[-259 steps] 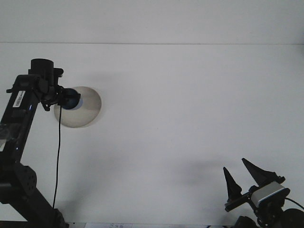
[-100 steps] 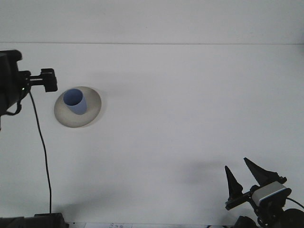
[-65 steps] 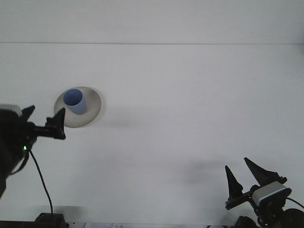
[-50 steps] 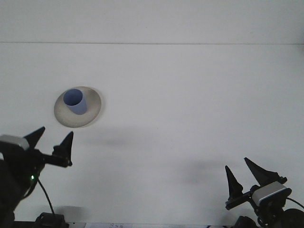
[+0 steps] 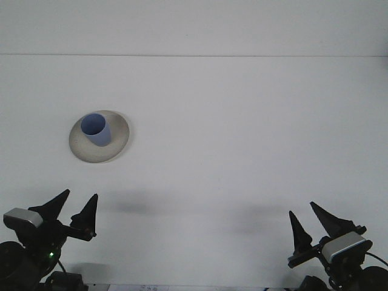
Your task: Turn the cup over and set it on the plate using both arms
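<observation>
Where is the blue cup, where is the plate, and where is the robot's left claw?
blue cup point(image 5: 97, 129): front view, on the cup's side wall.
plate point(image 5: 119, 140): front view, on the bare right part of the plate.
left gripper point(image 5: 76, 207): front view, midway between its two open fingertips.

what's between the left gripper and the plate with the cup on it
Nothing. In the front view the stretch of white table between the left gripper and the plate holding the cup is bare.
</observation>
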{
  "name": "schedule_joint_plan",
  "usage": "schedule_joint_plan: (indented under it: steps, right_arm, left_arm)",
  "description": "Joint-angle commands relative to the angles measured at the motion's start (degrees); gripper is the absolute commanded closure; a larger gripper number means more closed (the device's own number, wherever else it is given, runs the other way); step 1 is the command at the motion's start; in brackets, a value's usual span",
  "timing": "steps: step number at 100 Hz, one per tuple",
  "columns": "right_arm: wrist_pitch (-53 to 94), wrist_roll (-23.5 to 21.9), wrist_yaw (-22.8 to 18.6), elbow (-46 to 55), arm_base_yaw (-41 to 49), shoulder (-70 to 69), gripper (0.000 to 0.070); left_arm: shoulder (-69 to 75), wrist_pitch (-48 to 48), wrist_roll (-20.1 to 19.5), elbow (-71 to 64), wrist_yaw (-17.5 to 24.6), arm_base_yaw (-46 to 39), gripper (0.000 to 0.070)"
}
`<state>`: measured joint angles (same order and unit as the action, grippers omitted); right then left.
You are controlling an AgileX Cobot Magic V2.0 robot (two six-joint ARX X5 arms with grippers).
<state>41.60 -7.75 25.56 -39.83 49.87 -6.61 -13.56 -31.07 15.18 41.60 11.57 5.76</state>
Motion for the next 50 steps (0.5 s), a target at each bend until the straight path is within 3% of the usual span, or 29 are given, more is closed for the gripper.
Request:
schedule_joint_plan:
  steps: [1,3,6,50]
  right_arm:
    - [-0.4,0.3,0.0,-0.2,0.5,0.2,0.0700]
    - [-0.4,0.3,0.0,-0.2,0.5,0.2,0.0700]
    - [-0.5,0.3,0.0,-0.2,0.5,0.2,0.0696]
    - [-2.2,0.2,0.0,-0.2,0.5,0.2,0.0696]
  left_arm:
    - [-0.1,0.0,0.8,0.5,0.5,0.1,0.0670]
    - [-0.1,-0.2,0.8,0.5,0.5,0.1,0.0700]
    - [-0.1,-0.5,0.8,0.5,0.5,0.0,0.0677]
    - [-0.1,-0.1,0.7,0.6,0.5,0.0,0.0687]
